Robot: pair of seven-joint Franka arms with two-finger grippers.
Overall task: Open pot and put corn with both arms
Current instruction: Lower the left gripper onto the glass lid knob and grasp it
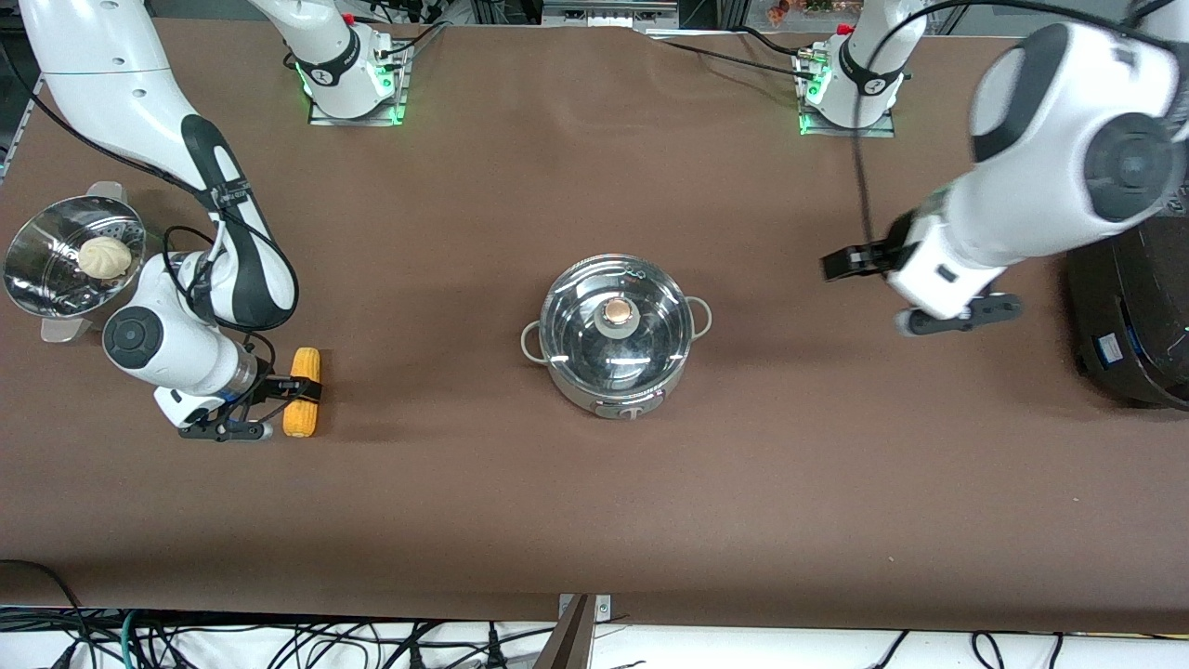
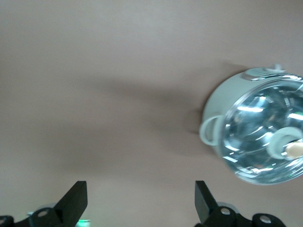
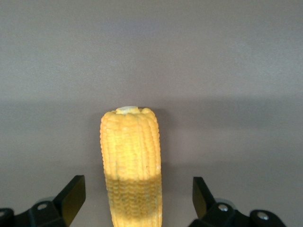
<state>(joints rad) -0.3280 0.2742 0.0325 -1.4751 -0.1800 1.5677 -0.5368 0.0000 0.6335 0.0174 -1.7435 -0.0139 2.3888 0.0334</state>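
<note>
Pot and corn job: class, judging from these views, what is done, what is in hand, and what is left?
Done: nothing yet. The glass lid sits on the pot, and the corn lies on the table toward the right arm's end. In hand: the right gripper is open with its fingers either side of the corn, not closed on it; the left gripper is open over bare table beside the pot. Left: lift the lid, grasp the corn, put it in.
</note>
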